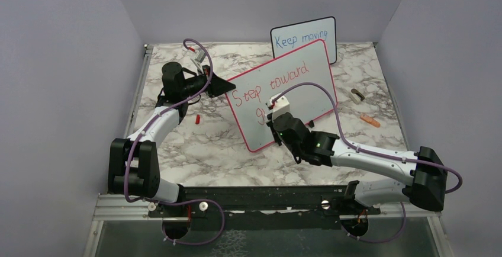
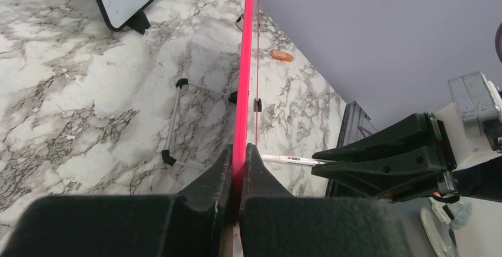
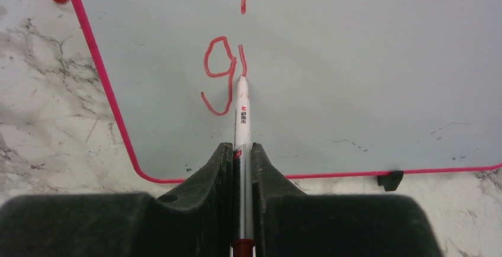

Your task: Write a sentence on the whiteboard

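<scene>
While the whiteboard point(image 1: 312, 76) is sitting at mid-table on the marble table point(image 1: 195, 150), set at a diagonal, the left gripper point(image 2: 240, 153) is clamping the board's red-pink frame edge between its closed jaws. The right gripper point(image 3: 241, 150) is pinching a red marker point(image 3: 242, 106) tightly, its tip touching the board at a short stroke just right of a "g". The sentence point(image 1: 269, 85) is showing "Step toward" on line 1 and the start of line 2. A smaller black-framed board point(image 1: 305, 38) is standing behind, and a red cap point(image 1: 197, 118) is lying near the frame's left edge.
</scene>
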### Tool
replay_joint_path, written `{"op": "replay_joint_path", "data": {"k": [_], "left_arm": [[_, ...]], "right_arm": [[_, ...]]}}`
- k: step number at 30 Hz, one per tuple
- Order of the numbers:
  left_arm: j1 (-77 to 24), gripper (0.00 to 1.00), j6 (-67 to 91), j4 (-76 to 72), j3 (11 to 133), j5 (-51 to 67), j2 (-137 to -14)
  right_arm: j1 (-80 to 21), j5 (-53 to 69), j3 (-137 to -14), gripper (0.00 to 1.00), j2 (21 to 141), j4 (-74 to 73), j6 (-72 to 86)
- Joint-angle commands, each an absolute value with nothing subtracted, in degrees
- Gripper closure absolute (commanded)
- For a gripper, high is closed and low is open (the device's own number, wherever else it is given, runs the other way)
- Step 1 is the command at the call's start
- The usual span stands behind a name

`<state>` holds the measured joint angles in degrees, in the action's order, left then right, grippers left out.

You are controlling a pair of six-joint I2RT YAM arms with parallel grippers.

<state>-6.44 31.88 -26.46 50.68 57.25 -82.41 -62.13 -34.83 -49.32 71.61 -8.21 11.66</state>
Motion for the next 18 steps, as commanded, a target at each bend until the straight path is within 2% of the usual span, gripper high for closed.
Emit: {"op": "replay_joint_path", "data": {"k": [1,18], "left_arm": [[-6.1,1.00,31.1,-22.7,50.9,57.8,-82.9],[-6.2,1.00,31.1,-22.6,51.0,58.2,-83.0]], "right_arm": [[-61.6,-36.8,-48.8,1.00,71.8,-3.7,10.4],[-60.7,-38.5,-49.1,1.00,72.6,-0.6,9.2]]}}
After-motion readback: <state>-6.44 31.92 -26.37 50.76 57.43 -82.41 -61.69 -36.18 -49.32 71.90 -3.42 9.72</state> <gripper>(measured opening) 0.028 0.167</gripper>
